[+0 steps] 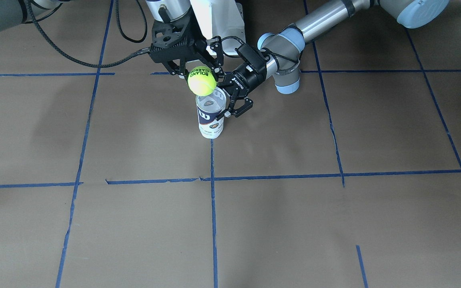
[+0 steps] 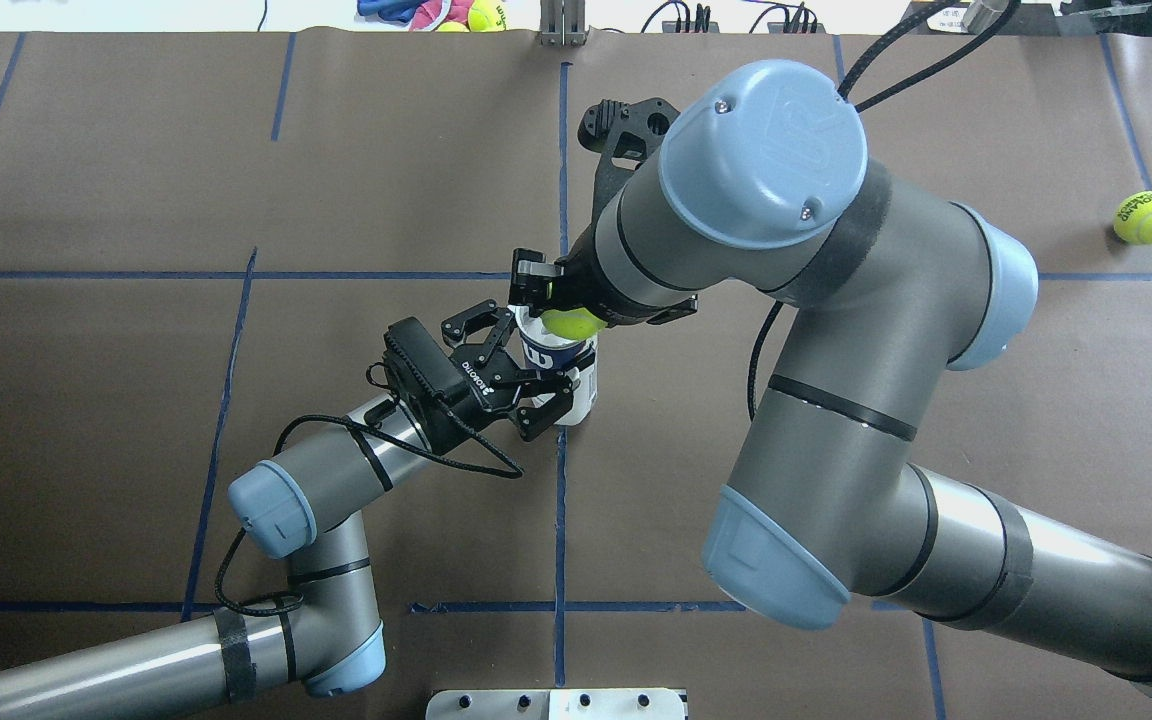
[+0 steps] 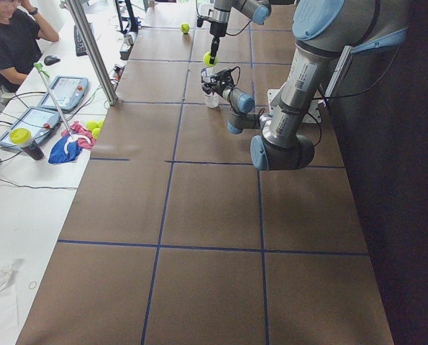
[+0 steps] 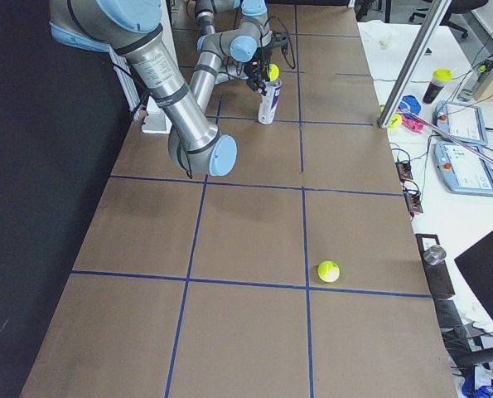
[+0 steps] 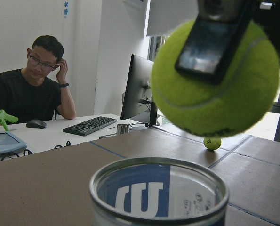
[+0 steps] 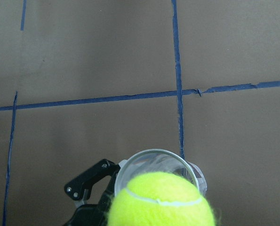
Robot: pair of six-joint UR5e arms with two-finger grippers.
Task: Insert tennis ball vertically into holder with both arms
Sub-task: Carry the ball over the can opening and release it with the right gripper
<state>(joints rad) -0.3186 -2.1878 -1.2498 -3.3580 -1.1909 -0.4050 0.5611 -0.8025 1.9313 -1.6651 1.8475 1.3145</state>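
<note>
The holder [image 1: 211, 120] stands upright on the surface [image 1: 294, 220], clasped near its top by the left hand [image 2: 533, 368]. Just above its open mouth, the right hand [image 1: 199, 74] pinches the tennis ball [image 1: 201, 81]. Insertion seems imminent: centre, lower straight, then release.

The neon yellow-green tennis ball [image 1: 201, 81], lettered ROLAND GARROS, hangs pinched in the jaws of the right gripper [image 1: 201, 76]. It sits just above the open mouth of the tennis-ball can [image 1: 211, 120], not yet inside. The clear can, with a navy-and-white Wilson label, stands upright on the desk [image 1: 294, 220], clasped near its top by the left gripper [image 1: 227, 105].
</note>
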